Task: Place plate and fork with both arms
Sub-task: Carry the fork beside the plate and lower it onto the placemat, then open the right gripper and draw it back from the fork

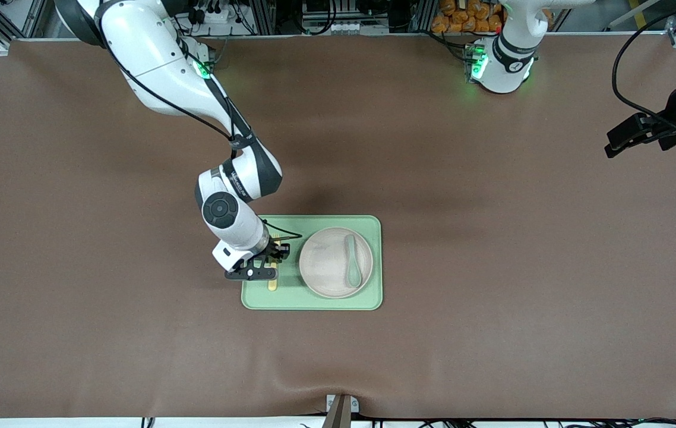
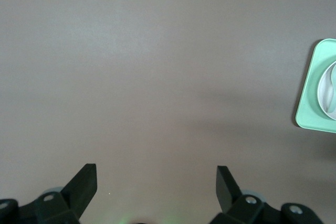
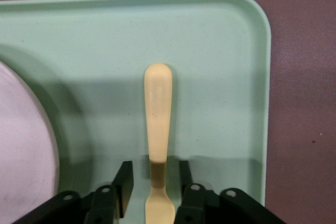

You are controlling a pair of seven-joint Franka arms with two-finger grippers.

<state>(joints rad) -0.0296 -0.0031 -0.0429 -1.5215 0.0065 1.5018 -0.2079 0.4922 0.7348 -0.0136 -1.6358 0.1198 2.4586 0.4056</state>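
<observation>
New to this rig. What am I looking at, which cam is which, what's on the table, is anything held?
Two white robot arms stand at a brown table, each ending in a two-finger pincer. The big picture comes from a high camera facing the robots; the other two come from cameras on each arm's wrist.

A light green tray holds a pale plate with a green spoon lying on it, and a yellow fork beside the plate.

The right pincer is low over the tray, its fingers open on either side of the fork handle, not closed on it. The left pincer waits open over bare table toward the left arm's end, holding nothing.
</observation>
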